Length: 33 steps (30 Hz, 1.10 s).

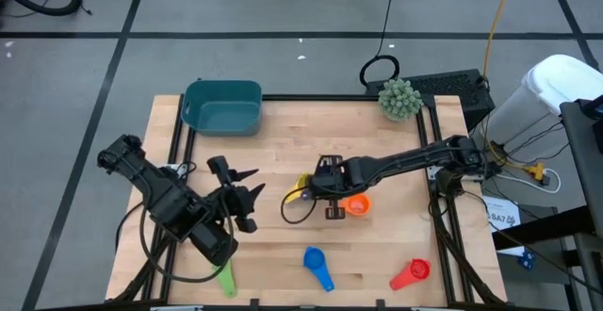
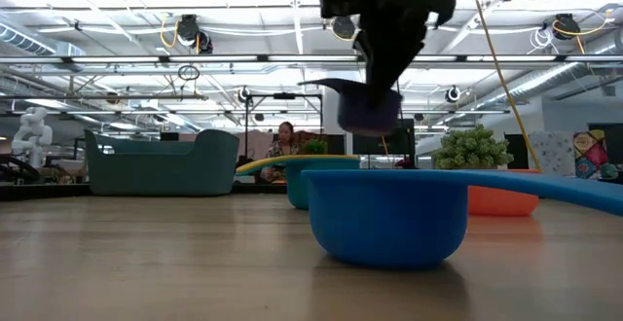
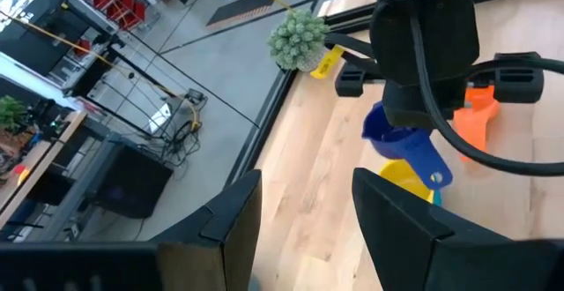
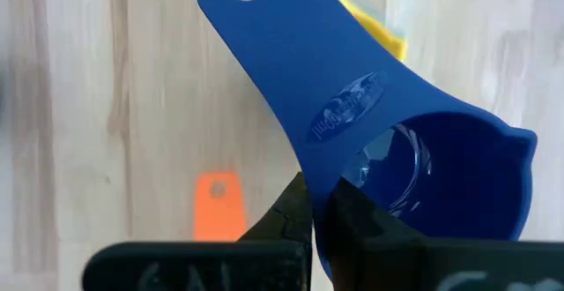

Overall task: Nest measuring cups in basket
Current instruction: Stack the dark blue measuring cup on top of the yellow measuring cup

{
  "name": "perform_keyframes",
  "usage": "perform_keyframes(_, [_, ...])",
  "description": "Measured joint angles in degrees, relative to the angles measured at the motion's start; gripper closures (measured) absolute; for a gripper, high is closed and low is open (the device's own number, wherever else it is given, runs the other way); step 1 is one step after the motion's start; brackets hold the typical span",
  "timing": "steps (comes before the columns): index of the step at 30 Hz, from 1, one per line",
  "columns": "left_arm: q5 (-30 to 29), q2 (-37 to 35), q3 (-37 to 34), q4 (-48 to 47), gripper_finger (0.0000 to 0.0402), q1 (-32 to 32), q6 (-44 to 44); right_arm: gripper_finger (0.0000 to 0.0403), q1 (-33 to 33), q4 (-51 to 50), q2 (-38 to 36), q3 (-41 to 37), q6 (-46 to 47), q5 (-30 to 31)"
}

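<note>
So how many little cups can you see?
7: yellow, the teal one under it, and orange mid-table; dark blue in right gripper; blue, red, green by the robot's edge. More may be hidden.

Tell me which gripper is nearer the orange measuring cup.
Right. The right gripper, shut on the dark blue cup, hangs just beside the orange measuring cup. The left gripper sits open, farther off toward the table's left.
</note>
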Motion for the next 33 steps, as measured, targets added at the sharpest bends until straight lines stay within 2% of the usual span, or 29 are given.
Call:
perform_keyframes(4, [0.0, 0.0, 0.0, 0.0, 0.0220, -0.4, -0.7, 0.0403, 1.6, -5.5, -0.1, 0.0, 4.5, -0.4])
perform_keyframes(15, [0.1, 0.0, 0.0, 0.0, 0.0220, -1.9, -1.8, 0.0403, 4.9, -16.7, -0.1, 0.0, 24.0, -7.8])
perform_keyframes(24, [0.1, 0.0, 0.0, 0.1, 0.0220, -1.8, -1.9, 0.0403, 5.1, -16.2, -0.1, -0.3, 32.8, -9.2])
perform_keyframes(33, [0.1, 0.1, 0.0, 0.1, 0.0220, -2.4, -1.1, 0.0403, 5.2, -11.1, -0.1, -6.6, 37.8, -9.3])
